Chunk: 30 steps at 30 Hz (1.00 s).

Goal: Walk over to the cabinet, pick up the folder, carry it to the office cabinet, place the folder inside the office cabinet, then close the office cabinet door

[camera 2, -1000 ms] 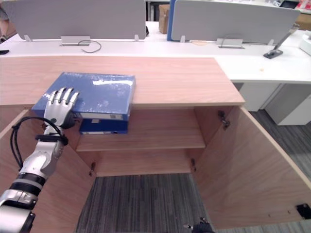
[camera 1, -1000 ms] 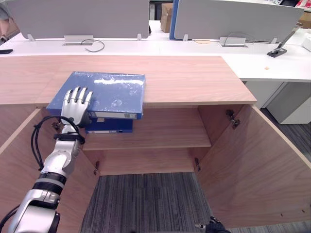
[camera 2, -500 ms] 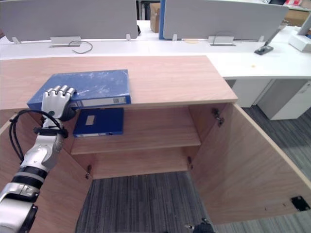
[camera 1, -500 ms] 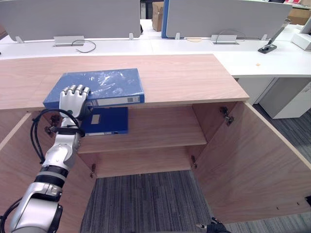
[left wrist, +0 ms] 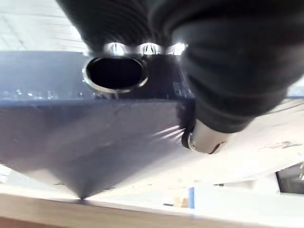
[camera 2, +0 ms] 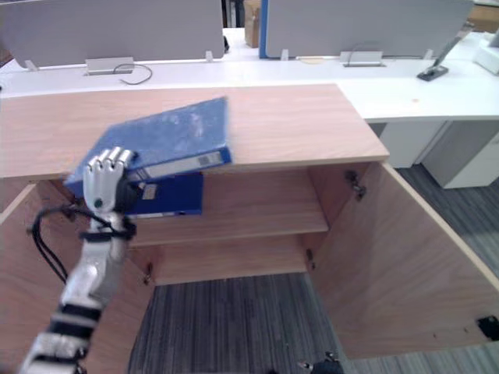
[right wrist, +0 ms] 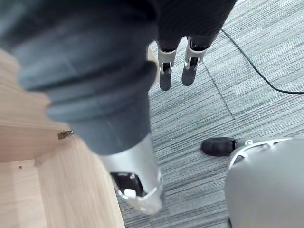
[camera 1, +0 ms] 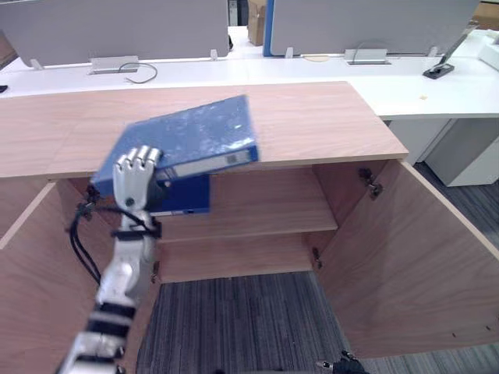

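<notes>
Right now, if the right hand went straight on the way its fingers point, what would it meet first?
The carpet, most likely: the right hand hangs open, pointing down at it, with the cabinet door off to one side.

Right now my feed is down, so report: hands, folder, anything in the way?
Left hand shut on blue folder, tilted over the cabinet top. Right hand open above carpet. Darker folder on shelf below.

You have the folder [camera 1: 191,136] tilted over the front left edge of the cabinet top [camera 1: 312,125], its near corner in the left hand [camera 1: 134,173]. Just below, on the upper shelf [camera 1: 265,206] inside, sits a second folder [camera 1: 187,195] — toward the left. The right door [camera 1: 405,265] stands open at right; a desk [camera 1: 234,70] runs behind it all.
</notes>
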### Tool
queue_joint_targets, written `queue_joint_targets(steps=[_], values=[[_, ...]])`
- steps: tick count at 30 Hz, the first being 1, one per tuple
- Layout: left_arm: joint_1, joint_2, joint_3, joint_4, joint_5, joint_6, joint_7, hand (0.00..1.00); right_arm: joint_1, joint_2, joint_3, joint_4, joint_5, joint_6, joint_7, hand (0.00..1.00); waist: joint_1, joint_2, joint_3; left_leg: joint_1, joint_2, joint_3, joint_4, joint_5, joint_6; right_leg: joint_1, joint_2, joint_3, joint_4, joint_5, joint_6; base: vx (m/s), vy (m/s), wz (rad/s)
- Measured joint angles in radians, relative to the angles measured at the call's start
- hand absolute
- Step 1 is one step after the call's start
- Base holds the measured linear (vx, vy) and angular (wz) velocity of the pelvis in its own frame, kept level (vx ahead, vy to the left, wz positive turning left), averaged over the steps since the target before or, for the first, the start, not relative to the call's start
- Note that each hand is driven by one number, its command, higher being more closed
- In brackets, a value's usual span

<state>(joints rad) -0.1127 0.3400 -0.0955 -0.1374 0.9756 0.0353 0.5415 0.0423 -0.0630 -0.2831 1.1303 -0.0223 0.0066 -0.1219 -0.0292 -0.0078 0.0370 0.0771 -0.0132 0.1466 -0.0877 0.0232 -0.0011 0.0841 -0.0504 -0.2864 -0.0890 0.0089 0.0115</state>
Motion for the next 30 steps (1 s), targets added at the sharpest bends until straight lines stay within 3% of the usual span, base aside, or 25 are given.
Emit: queue_joint_targets(steps=[4, 5, 6, 7, 8, 9, 10, 12, 15, 16, 18, 21, 24, 27, 30], values=[[0.187, -0.113, -0.061, -0.215, -0.159, -0.115, -0.002, 1.00, 0.005, 0.009, -0.001, 0.003, 0.018, 0.001, -0.005, 0.00, 0.019, 0.003, -0.004, -0.014, 0.001, -0.019, 0.000, 0.002, 0.002, -0.006, -0.009, -0.014, 0.005, -0.003, 0.005, -0.01, -0.003, 0.14], [0.240, -0.145, -0.075, -0.263, -0.256, -0.162, -0.018, 1.00, 0.012, 0.010, -0.001, 0.004, 0.035, 0.002, -0.006, 0.00, 0.024, 0.006, -0.015, -0.027, 0.000, -0.026, 0.000, 0.003, 0.005, -0.010, -0.011, -0.021, 0.005, -0.004, 0.006, -0.01, -0.021, 0.22], [0.277, -0.153, -0.075, -0.285, -0.420, -0.222, -0.063, 1.00, 0.011, 0.010, 0.000, 0.003, 0.044, 0.005, -0.006, 0.00, 0.028, 0.012, -0.014, -0.026, -0.007, -0.037, 0.000, 0.007, 0.009, -0.009, -0.006, -0.033, 0.005, -0.004, 0.006, -0.01, -0.026, 0.24], [0.291, -0.151, -0.074, -0.288, -0.519, -0.250, -0.089, 1.00, 0.013, 0.010, 0.000, 0.003, 0.048, 0.007, -0.006, 0.00, 0.029, 0.015, -0.015, -0.024, -0.007, -0.042, 0.000, 0.007, 0.010, -0.006, -0.007, -0.039, 0.005, -0.004, 0.006, -0.02, -0.026, 0.21], [0.319, -0.151, -0.069, -0.284, -0.746, -0.291, -0.160, 1.00, 0.011, 0.010, 0.002, 0.000, 0.071, 0.009, -0.003, 0.00, 0.033, 0.019, -0.018, -0.021, -0.008, -0.046, 0.000, 0.009, 0.011, 0.005, -0.007, -0.043, 0.005, -0.004, 0.007, -0.01, -0.017, 0.12], [0.337, -0.151, -0.067, -0.285, -0.852, -0.302, -0.193, 1.00, 0.009, 0.013, 0.008, -0.008, 0.087, 0.009, -0.002, 0.00, 0.036, 0.020, -0.018, -0.021, -0.008, -0.047, 0.000, 0.010, 0.011, 0.005, -0.008, -0.044, 0.005, -0.004, 0.007, -0.02, -0.010, 0.07], [0.386, -0.152, -0.064, -0.278, -1.078, -0.309, -0.270, 1.00, 0.010, 0.018, 0.047, -0.048, 0.145, 0.007, 0.000, 0.00, 0.036, 0.019, -0.017, -0.024, -0.007, -0.047, 0.001, 0.013, 0.012, 0.005, -0.010, -0.044, 0.006, -0.003, 0.007, 0.00, 0.000, 0.00], [0.444, -0.163, -0.064, -0.257, -1.244, -0.299, -0.334, 1.00, 0.012, 0.019, 0.088, -0.094, 0.205, 0.002, 0.000, 0.00, 0.036, 0.020, -0.018, -0.024, -0.002, -0.047, 0.000, 0.015, 0.012, 0.004, -0.014, -0.044, 0.009, -0.003, 0.007, -0.05, 0.006, 0.01], [0.567, -0.181, -0.073, -0.211, -1.614, -0.256, -0.451, 1.00, 0.034, 0.039, 0.166, -0.340, 0.324, -0.010, -0.019, 0.00, 0.038, 0.019, -0.013, -0.025, -0.002, -0.049, -0.003, 0.016, 0.014, 0.000, -0.016, -0.044, 0.017, -0.006, 0.011, -0.05, -0.003, 0.01], [0.574, -0.181, -0.074, -0.210, -1.641, -0.253, -0.457, 1.00, 0.034, 0.041, 0.170, -0.362, 0.331, -0.011, -0.021, 0.00, 0.038, 0.019, -0.013, -0.025, -0.002, -0.049, -0.003, 0.016, 0.014, 0.000, -0.016, -0.044, 0.018, -0.006, 0.011, -0.04, -0.002, 0.00], [0.608, -0.202, -0.074, -0.209, -1.778, -0.239, -0.485, 1.00, 0.041, 0.050, 0.204, -0.583, 0.371, -0.037, -0.033, 0.00, 0.041, 0.017, -0.012, -0.023, -0.003, -0.048, 0.000, 0.016, 0.015, -0.001, -0.018, -0.044, 0.024, -0.009, 0.014, 0.00, 0.000, 0.00], [0.610, -0.234, -0.067, -0.209, -1.852, -0.238, -0.496, 1.00, 0.046, 0.057, 0.245, -0.873, 0.397, -0.087, -0.039, 0.00, 0.050, 0.014, -0.010, -0.022, -0.004, -0.048, 0.001, 0.017, 0.015, -0.001, -0.019, -0.045, 0.026, -0.009, 0.015, 0.00, 0.000, 0.00], [0.610, -0.242, -0.053, -0.215, -1.852, -0.235, -0.503, 1.00, 0.023, 0.068, 0.287, -1.058, 0.425, -0.127, -0.025, 0.00, 0.052, 0.011, -0.008, -0.020, -0.004, -0.049, 0.001, 0.016, 0.015, 0.001, -0.020, -0.045, 0.026, -0.009, 0.015, 0.00, 0.000, 0.00], [0.610, -0.247, -0.039, -0.247, -1.833, -0.222, -0.516, 1.00, -0.033, 0.065, 0.323, -1.207, 0.435, -0.132, 0.013, 0.00, 0.055, 0.008, -0.006, -0.017, -0.004, -0.049, 0.001, 0.016, 0.016, 0.004, -0.020, -0.045, 0.026, -0.009, 0.015, 0.00, 0.000, 0.00], [0.600, -0.247, -0.026, -0.257, -1.782, -0.221, -0.567, 1.00, -0.164, 0.033, 0.350, -1.257, 0.451, -0.167, 0.066, 0.00, 0.058, 0.008, -0.006, -0.006, -0.004, -0.048, 0.001, 0.015, 0.016, 0.014, -0.020, -0.045, 0.028, -0.010, 0.014, -0.01, -0.003, 0.00]])
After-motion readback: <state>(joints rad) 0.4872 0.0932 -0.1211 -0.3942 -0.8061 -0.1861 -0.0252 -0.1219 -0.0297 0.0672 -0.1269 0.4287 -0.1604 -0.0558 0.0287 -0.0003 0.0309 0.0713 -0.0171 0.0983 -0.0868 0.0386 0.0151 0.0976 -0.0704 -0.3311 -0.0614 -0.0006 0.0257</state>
